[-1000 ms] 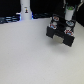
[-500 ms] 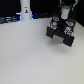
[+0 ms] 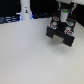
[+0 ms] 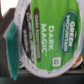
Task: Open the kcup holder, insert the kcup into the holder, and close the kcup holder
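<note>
Pod held over the black holder at the far right of the desk.

In the exterior view the arm's pincer point(image 3: 63, 20) hangs directly above the kcup holder point(image 3: 61, 33), a black boxy block standing on the white desk point(image 3: 30, 57) toward the exterior view's right; a white bottle-shaped object point(image 3: 25, 11) stands well apart, toward that view's left. At this size the exterior view does not show the pod clearly. The wrist view fills that in: the kcup point(image 4: 49, 39) takes up nearly the whole picture, its green foil lid with white lettering facing the camera, white rim around it, dark surfaces behind. The pincer is closed on the pod, which is off the desk and not yet inside the holder.
</note>
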Controlling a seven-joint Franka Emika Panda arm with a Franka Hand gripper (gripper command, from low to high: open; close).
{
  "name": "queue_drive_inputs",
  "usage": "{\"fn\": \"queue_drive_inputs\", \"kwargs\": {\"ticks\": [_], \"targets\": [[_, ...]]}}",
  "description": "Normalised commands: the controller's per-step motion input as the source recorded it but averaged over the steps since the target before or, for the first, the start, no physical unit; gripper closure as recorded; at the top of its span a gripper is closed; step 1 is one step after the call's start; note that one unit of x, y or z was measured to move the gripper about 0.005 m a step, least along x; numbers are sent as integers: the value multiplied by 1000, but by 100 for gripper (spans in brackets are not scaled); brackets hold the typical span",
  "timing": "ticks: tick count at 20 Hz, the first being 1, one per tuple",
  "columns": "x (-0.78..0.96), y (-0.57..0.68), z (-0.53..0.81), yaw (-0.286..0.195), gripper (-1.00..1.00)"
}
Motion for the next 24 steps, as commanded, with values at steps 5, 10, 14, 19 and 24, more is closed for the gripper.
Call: {"fn": "queue_drive_inputs", "kwargs": {"ticks": [5, 10, 14, 19, 24], "targets": [[-1, -23, -225, 7, 100], [-24, -33, -262, 16, 100], [-65, -41, -280, 19, 100], [-102, 59, 0, -3, 100], [-406, 17, 253, -46, 100]]}}
